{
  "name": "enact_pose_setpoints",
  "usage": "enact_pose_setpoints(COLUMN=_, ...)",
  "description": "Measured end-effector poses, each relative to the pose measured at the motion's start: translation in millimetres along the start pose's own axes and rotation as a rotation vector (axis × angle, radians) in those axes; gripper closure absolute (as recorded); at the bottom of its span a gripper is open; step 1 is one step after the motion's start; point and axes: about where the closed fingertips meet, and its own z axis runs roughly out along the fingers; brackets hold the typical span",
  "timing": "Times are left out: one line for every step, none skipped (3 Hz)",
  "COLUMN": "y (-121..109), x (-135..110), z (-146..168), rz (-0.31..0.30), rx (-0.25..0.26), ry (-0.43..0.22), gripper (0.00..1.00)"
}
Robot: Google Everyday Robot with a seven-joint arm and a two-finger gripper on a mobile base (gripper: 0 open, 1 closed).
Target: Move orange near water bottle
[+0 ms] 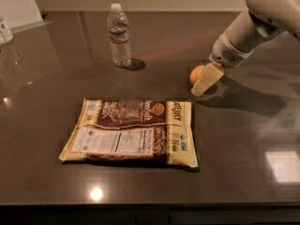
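The table [243, 139] carries one orange [195, 73], one bottle [119, 36], one bag [133, 132] and one white container [4, 31]. There is one gripper [201, 84], just at the right side of the orange.

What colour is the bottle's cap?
White cap, best in the camera view; the hand is beside the orange.

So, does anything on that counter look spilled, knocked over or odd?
Nothing stands out. The water bottle stands upright with its cap on, the brown snack bag lies flat on the dark counter, and the orange rests beyond the bag, partly hidden by the gripper right against it. No spills show.
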Motion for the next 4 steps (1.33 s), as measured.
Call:
enact_pose_setpoints(y=-2.1, x=1.9, z=5.4, rz=0.008, rx=-0.005, ry=0.010, gripper=0.42)
enact_pose_setpoints(y=-3.6, x=-16.0, z=-1.8, rz=0.000, rx=-0.005, ry=-0.016, gripper=0.73)
enact_pose_setpoints(y=-6.2, x=-47.5, z=-8.5, rz=-0.027, rx=-0.013, ry=-0.057, gripper=0.96)
enact_pose_setpoints(y=-7.0, x=-89.2, z=-0.8, rz=-0.061, rx=-0.033, ry=-0.094, gripper=1.00)
